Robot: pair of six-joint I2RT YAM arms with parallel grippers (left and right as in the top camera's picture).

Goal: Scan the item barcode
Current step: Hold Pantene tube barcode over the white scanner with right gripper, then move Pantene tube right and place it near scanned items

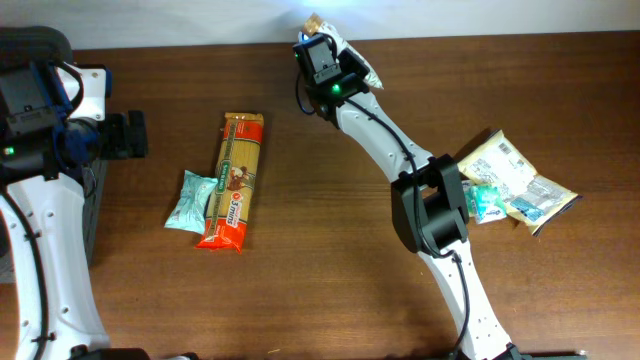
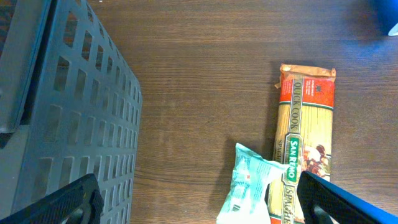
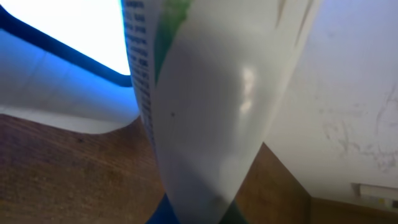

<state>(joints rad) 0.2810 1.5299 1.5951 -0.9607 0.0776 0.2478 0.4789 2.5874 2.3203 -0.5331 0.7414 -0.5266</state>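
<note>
My right gripper (image 1: 330,45) reaches to the table's far edge and is shut on a white and green packet (image 3: 211,106). In the right wrist view the packet stands upright and fills the middle, with fine print along its left edge. Beside it glows a bright blue-rimmed scanner window (image 3: 68,31). The overhead view shows the packet (image 1: 360,68) sticking out past the gripper under a bluish glow. My left gripper (image 2: 199,208) hangs open over the table with nothing between its fingers (image 2: 62,202).
A spaghetti pack (image 1: 235,180) and a teal packet (image 1: 190,202) lie left of centre, also seen as the pack (image 2: 306,143) and packet (image 2: 249,186). A grey slotted basket (image 2: 68,112) stands at the far left. Several snack packets (image 1: 505,170) lie at the right.
</note>
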